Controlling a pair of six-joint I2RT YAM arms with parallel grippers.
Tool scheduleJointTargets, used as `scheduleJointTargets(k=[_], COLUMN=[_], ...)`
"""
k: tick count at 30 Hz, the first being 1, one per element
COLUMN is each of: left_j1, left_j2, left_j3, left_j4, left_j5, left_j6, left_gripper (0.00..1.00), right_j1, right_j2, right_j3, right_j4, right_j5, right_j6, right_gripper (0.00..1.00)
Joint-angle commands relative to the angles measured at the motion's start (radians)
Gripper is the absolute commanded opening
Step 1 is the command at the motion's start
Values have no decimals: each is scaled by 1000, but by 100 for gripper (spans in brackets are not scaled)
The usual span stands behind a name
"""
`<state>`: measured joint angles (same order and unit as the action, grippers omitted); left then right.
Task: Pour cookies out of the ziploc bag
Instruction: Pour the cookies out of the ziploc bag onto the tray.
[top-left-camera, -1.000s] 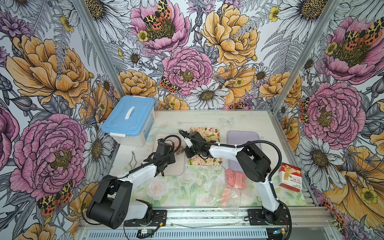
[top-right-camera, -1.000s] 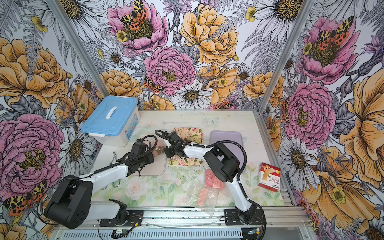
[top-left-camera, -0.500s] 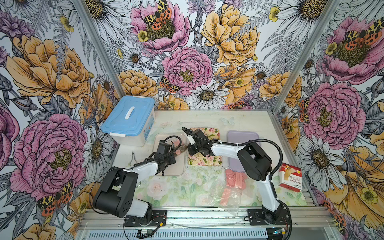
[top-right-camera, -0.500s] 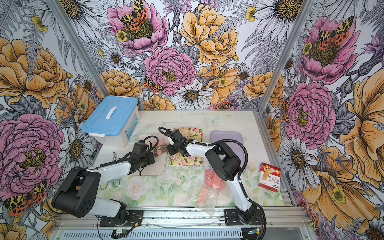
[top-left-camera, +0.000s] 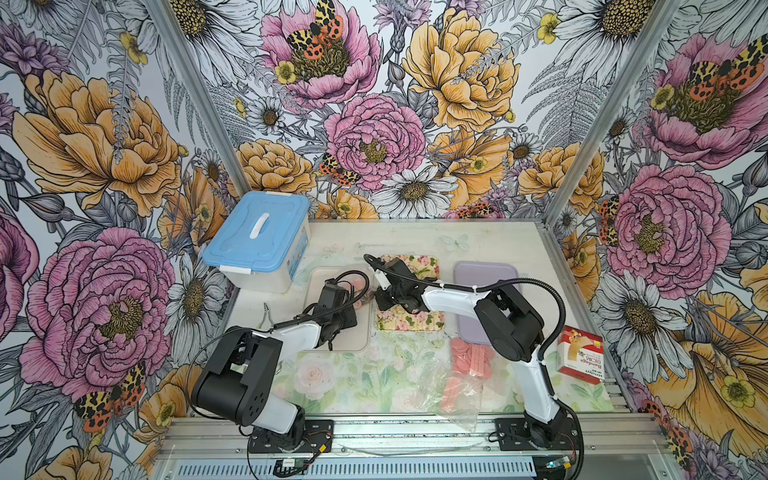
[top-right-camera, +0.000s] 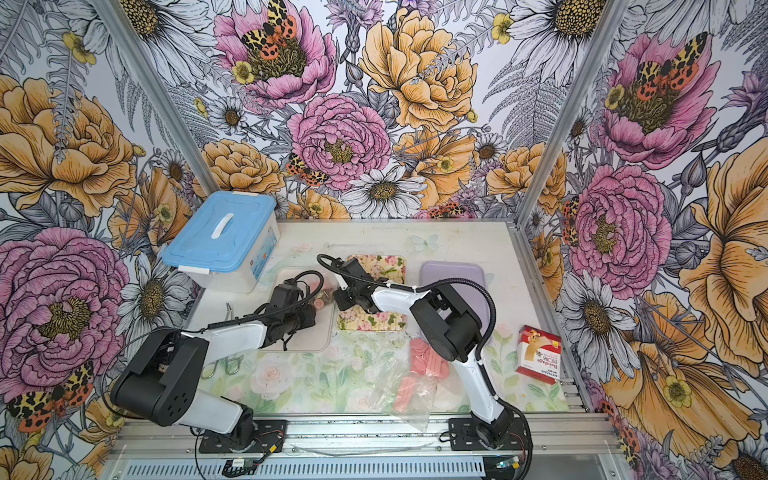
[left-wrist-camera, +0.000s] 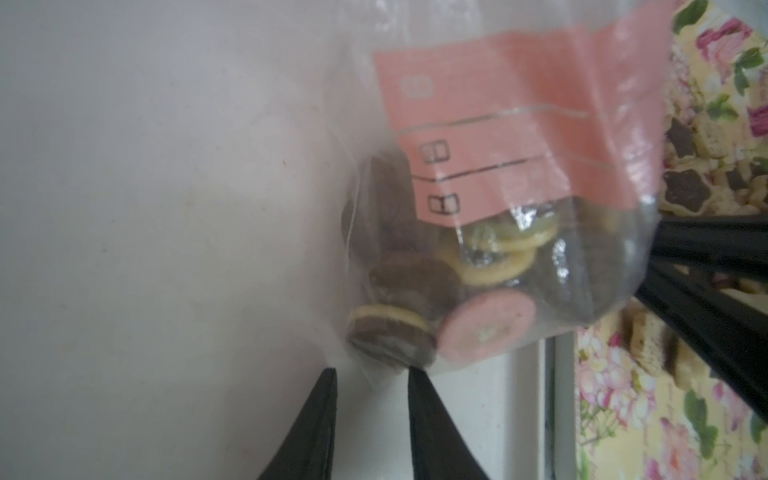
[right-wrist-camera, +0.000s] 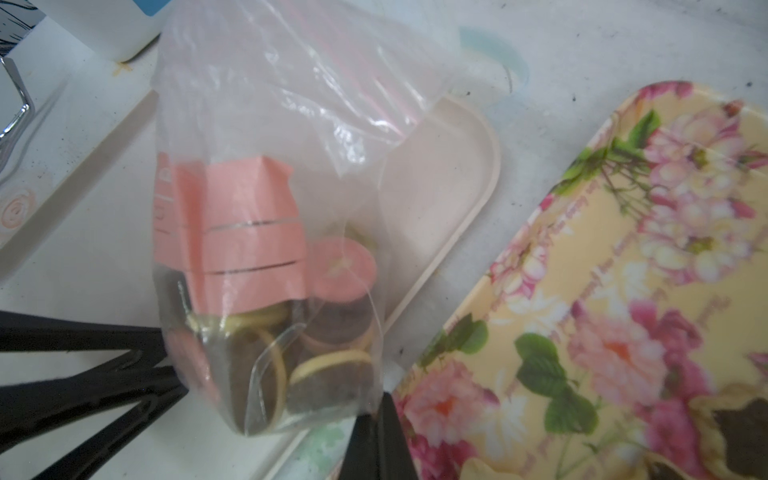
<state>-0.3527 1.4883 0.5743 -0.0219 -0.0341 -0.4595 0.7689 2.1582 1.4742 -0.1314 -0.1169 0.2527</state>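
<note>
Over cream tray (right-wrist-camera: 478, 174), wrist-view-only detail, ziploc bag (right-wrist-camera: 249, 166), cookies (right-wrist-camera: 332, 374) inside

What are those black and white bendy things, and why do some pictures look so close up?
They are two robot arms, each ending in a pincher. The two wide pictures look down from above; the two close ones come from cameras on the wrists. On the table sit a blue-lidded box, a cream tray, a flowery tray and a red box. The right pincher is shut on a clear bag of cookies over the cream tray. The tips of the left pincher sit either side of its corner; whether it squeezes, I cannot tell.
</note>
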Motion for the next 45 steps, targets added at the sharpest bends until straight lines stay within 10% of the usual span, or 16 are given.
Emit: scheduleJointTargets(k=[1,26,45], left_j1=[-11,-22,3], left_j2=[23,39,-390], left_j3=[19,25,-81], left_j4=[18,6,-42], left_j5=[-19,-59,-94], left_j6=[19,7,29], left_gripper=[32,0,0], right_j1=[0,0,49], right_j2=[-27,-32,-111], right_j3=[3,4,0], right_j4=[3,3,8], right_j5=[3,-17,-154], right_j6=[-1,1,-20], right_gripper=[0,0,0])
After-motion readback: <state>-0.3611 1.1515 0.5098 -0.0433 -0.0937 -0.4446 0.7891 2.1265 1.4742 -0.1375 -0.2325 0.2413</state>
